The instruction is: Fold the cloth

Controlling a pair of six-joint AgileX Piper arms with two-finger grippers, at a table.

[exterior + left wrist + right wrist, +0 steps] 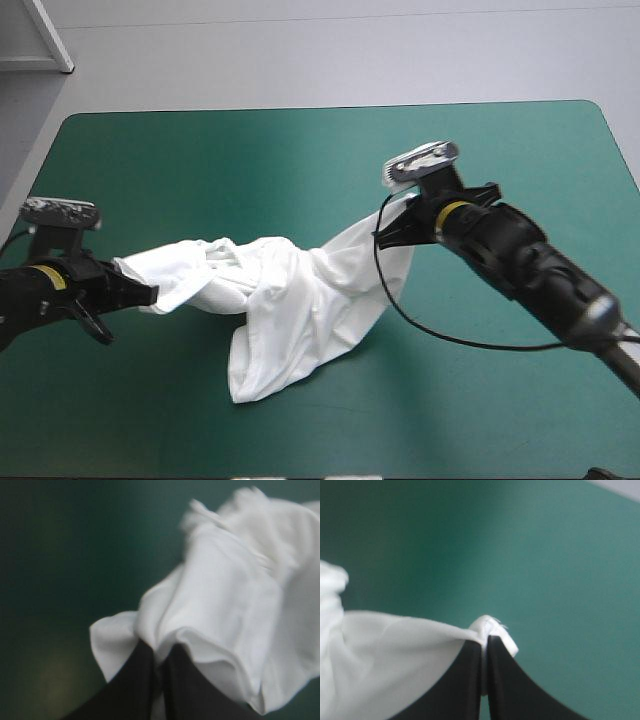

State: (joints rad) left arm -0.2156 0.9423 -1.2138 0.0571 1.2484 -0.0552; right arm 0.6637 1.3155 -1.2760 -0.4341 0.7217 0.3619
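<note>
The white T-shirt [285,300] hangs stretched between both grippers over the middle of the teal-green table, its lower part sagging onto the cover. My left gripper [140,292] is shut on the shirt's left end, raised near the table's left side. In the left wrist view the black fingers [145,675] meet with the T-shirt [225,620] bunched around and ahead of their tips. My right gripper [385,228] holds the shirt's right end at about the same height. In the right wrist view its fingers [470,675] pinch a small fold of the T-shirt [395,660], which drapes away to one side.
Bare teal-green cover [250,160] lies beyond the shirt toward the far edge and at the front [450,420]. A white frame [45,40] stands past the table's far left corner.
</note>
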